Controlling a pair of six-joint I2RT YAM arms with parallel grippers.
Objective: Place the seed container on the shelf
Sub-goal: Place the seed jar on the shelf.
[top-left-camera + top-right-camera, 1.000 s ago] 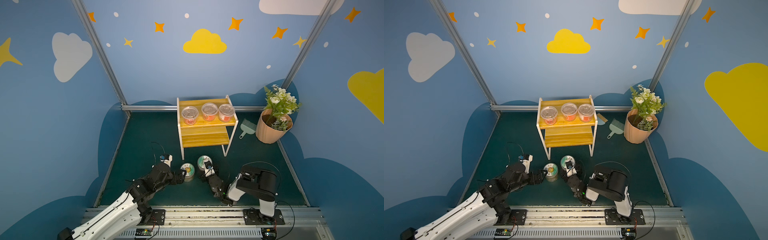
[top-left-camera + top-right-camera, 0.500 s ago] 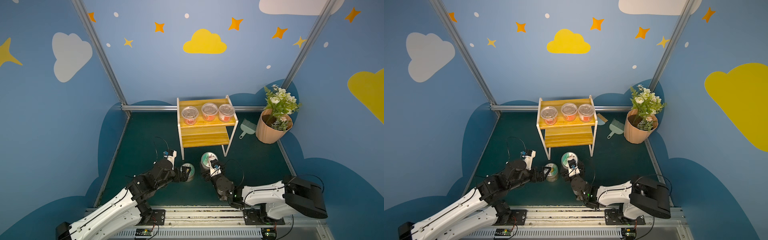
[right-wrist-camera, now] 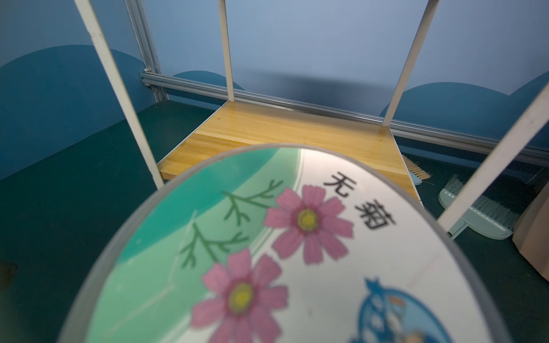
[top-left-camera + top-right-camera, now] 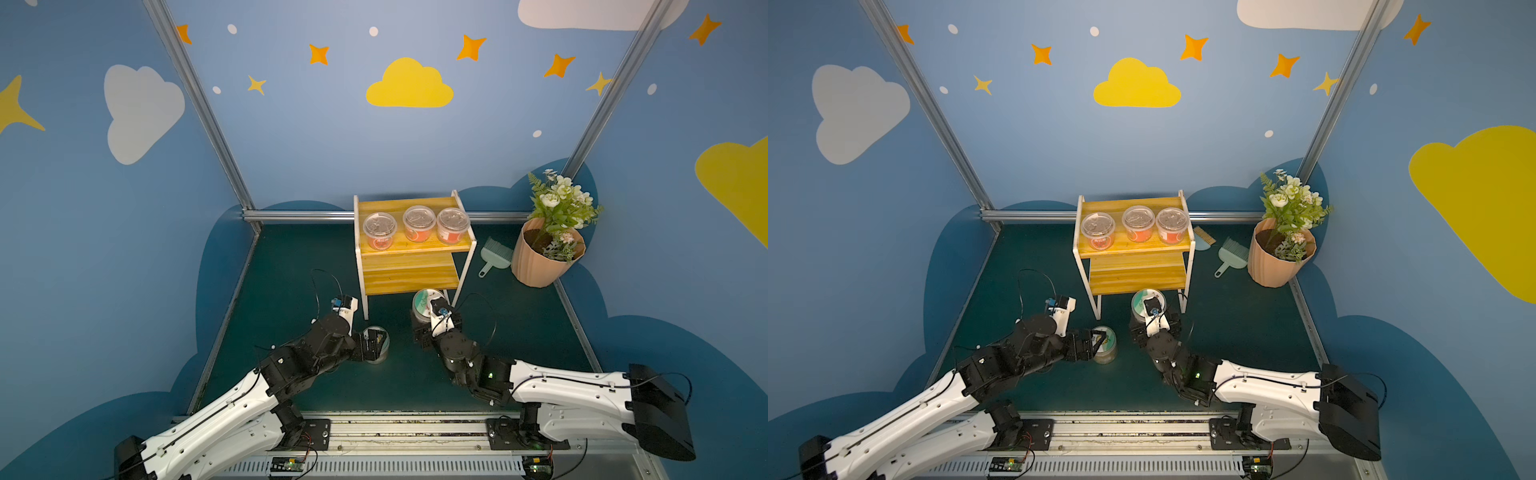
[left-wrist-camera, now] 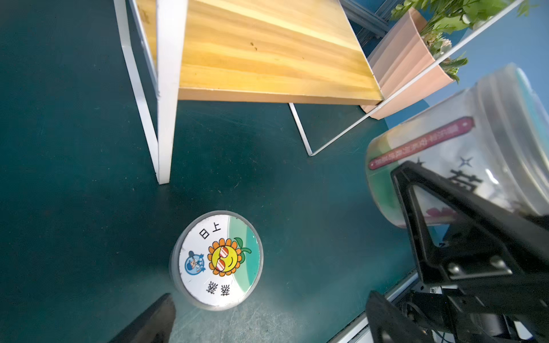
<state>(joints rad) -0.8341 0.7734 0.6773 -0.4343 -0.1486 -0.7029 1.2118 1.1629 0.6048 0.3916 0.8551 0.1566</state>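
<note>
step: carrying to shelf | right gripper point(image 4: 430, 318): jaws pinching flower-lid seed jar point(image 3: 297, 252), lifted just before lower plank point(image 3: 282, 133) | left gripper point(image 5: 269, 307): jaws spread beside sunflower-lid seed jar point(image 5: 218, 259) on worktop point(image 5: 59, 148) | next, probably: advance between white legs point(image 3: 118, 98), lower, release

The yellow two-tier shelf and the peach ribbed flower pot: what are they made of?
Yellow two-tier shelf: planks look like varnished wood, with grain stripes; thin white frame probably painted metal. Peach ribbed flower pot: likely matte plastic, given its even moulded ribs.
</note>
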